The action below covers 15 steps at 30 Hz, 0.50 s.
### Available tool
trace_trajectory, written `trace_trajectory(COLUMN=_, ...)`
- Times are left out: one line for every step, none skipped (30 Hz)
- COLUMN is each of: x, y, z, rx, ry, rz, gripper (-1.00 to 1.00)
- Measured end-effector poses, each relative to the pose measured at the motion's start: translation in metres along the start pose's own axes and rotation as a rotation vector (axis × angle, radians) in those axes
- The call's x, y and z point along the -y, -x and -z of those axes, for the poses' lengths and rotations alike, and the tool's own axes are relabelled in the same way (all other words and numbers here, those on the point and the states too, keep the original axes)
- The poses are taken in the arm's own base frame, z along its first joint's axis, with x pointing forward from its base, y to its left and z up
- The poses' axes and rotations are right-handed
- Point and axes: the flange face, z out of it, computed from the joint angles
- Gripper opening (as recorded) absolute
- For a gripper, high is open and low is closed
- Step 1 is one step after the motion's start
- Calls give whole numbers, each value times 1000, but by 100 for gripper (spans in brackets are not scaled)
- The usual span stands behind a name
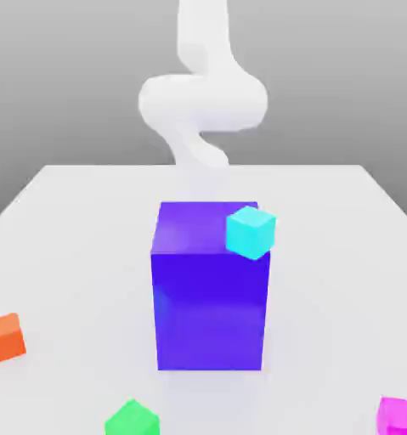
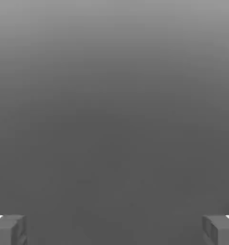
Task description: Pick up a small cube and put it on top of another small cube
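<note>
Magenta small cube (image 1: pixel 400 416) sits at the counter's (image 1: pixel 70 221) near corner on the exterior view's right; the claw (image 2: pixel 114 229) is spread wide, grasping nothing.

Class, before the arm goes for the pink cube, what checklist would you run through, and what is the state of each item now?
1. Tool open: ok, fingers stand wide apart.
2. Tool empty: ok, nothing between the fingers.
3. Pink cube free on the table: ok, nothing touches it.
4. Pink cube fully in view: not ok, cut by the frame edge.
5. Cyan cube resting on the blue block: ok.
</note>
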Motion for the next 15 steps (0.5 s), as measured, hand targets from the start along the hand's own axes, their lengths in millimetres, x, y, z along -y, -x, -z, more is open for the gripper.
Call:
trace_trajectory(x=5, y=2, z=-18, rx=32, ry=3, rz=38, gripper=0)
trace_trajectory(x=10, y=5, z=-36, rx=64, ry=5, rz=75, gripper=0)
trace_trajectory(x=15, y=8, z=-53, rx=93, ry=8, rz=112, gripper=0)
trace_trajectory(x=19, y=12, z=-70, rx=122, ry=10, rz=148, gripper=0)
trace_trajectory(x=24, y=17, z=-87, rx=151, ry=13, rz=185, gripper=0)
trace_trajectory(x=28, y=23, z=-104, rx=180, ry=15, rz=221, gripper=0)
trace_trajectory(x=32, y=29, z=-121, rx=208, ry=17, rz=258, gripper=0)
trace_trajectory(x=36, y=36, z=-137, rx=235, ry=19, rz=295, gripper=0)
trace_trajectory(x=40, y=44, z=-154, rx=262, ry=22, rz=332, gripper=0)
trace_trajectory(x=43, y=52, z=-170, rx=289, ry=24, rz=369, gripper=0)
trace_trajectory(x=46, y=61, z=-187, rx=315, ry=26, rz=407, gripper=0)
trace_trajectory(x=49, y=71, z=-203, rx=342, ry=29, rz=444, gripper=0)
trace_trajectory(x=51, y=81, z=-219, rx=367, ry=31, rz=482, gripper=0)
trace_trajectory(x=53, y=92, z=-234, rx=392, ry=34, rz=520, gripper=0)
trace_trajectory(x=55, y=104, z=-250, rx=417, ry=36, rz=558, gripper=0)
